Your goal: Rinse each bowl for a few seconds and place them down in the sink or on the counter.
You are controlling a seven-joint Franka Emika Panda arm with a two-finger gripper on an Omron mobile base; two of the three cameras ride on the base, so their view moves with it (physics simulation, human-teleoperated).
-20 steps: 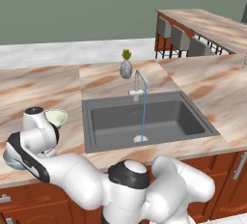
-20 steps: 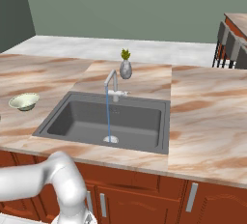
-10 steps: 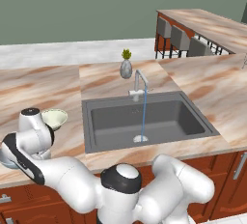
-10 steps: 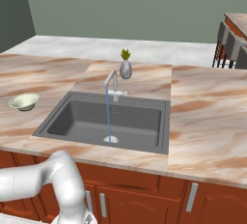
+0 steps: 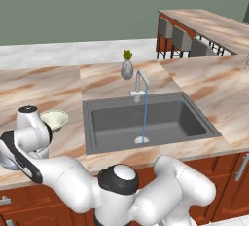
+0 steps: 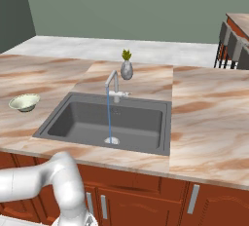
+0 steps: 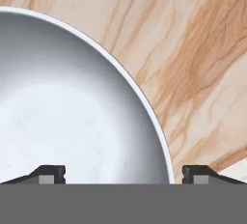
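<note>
Marble-patterned desk (image 6: 204, 122) runs around the dark grey sink (image 6: 92, 122), and water is pouring in a thin stream from the silver faucet (image 6: 113, 81) to the drain. Over on the left stretch of desk sits the small cream-green bowl (image 6: 24, 102), close by the arm's white wrist. Down in the hand view, the larger blue-white bowl (image 7: 62, 112) lies on the stone with its rim running between the tips of the hand (image 7: 123, 174), which stand spread wide with nothing clamped. Looks like a release, or the start of a grip, I can't say which. Either way: keep the hand square over that rim, rise straight up, and avoid nudging the bowl toward the desk edge.
</note>
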